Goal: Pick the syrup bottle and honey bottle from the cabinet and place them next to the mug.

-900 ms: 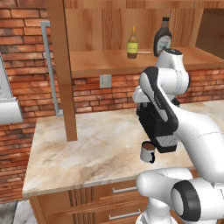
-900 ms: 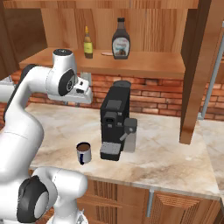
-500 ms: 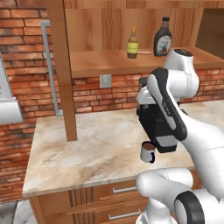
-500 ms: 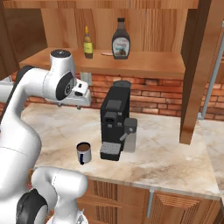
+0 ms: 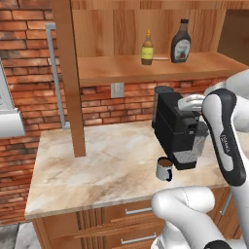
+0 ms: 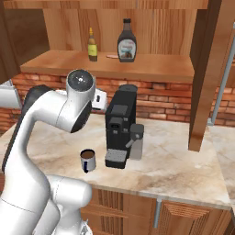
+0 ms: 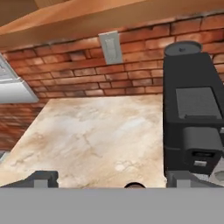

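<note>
The syrup bottle [image 5: 180, 42] [image 6: 126, 41] and the smaller honey bottle [image 5: 147, 48] [image 6: 92, 46] stand upright side by side on the shelf of the cabinet [image 5: 146, 69] [image 6: 110, 66]. The mug [image 5: 164, 168] [image 6: 87, 160] sits on the counter just in front of the black coffee machine [image 5: 177, 127]. My gripper [image 7: 111, 180] is open and holds nothing. It hangs below the shelf, above the counter beside the coffee machine [image 7: 192, 122]. The fingertips [image 7: 43, 177] stand far apart. A dark sliver of the mug's rim [image 7: 134, 185] peeks up between them.
The cabinet's wooden side post [image 5: 68, 78] [image 6: 206, 69] comes down to the marble counter [image 5: 97, 165]. A wall outlet [image 7: 110, 47] sits on the brick wall. A grey appliance edge [image 5: 9, 121] and a vertical metal bar [image 5: 56, 78] are at the left.
My arm's elbow has swung lower and towards the coffee machine, carrying the hand along under the shelf. The bottles and the mug have not moved.
</note>
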Robot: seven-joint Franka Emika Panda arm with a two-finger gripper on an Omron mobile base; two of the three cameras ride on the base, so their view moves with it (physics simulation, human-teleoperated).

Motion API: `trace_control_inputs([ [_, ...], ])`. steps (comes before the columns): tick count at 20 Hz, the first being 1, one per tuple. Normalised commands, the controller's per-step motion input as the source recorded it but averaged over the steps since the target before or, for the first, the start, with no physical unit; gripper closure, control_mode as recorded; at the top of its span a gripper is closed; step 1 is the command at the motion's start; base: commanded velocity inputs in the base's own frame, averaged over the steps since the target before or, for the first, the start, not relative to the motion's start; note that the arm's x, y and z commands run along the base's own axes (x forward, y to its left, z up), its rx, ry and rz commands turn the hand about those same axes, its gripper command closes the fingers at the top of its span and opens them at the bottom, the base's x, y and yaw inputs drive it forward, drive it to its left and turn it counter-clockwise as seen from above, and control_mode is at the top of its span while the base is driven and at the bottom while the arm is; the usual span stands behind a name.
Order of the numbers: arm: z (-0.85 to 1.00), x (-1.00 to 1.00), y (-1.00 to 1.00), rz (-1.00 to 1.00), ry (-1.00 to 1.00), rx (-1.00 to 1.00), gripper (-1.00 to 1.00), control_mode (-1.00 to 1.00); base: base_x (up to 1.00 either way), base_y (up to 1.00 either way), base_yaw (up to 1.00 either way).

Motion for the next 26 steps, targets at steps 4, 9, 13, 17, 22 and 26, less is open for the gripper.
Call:
trace_control_inputs([
  [4, 0.56, 0.00, -0.25, 0.00, -0.14, 0.07, -1.00, -1.00, 0.00, 0.00, 0.00],
  [9, 0.52, 0.00, 0.00, 0.00, -0.09, 0.00, -1.00, -1.00, 0.00, 0.00, 0.00],
  [13, 0.33, 0.24, -0.02, 0.00, 0.00, 0.00, -1.00, -1.00, 0.00, 0.00, 0.00],
  [17, 0.21, 0.23, 0.00, -0.06, 0.06, 0.00, -1.00, -1.00, 0.00, 0.00, 0.00],
  [22, 0.17, 0.07, 0.00, -0.19, 0.16, 0.00, -1.00, -1.00, 0.00, 0.00, 0.00],
  [26, 0.10, 0.01, 0.00, -0.18, 0.10, 0.00, -1.00, -1.00, 0.00, 0.00, 0.00],
])
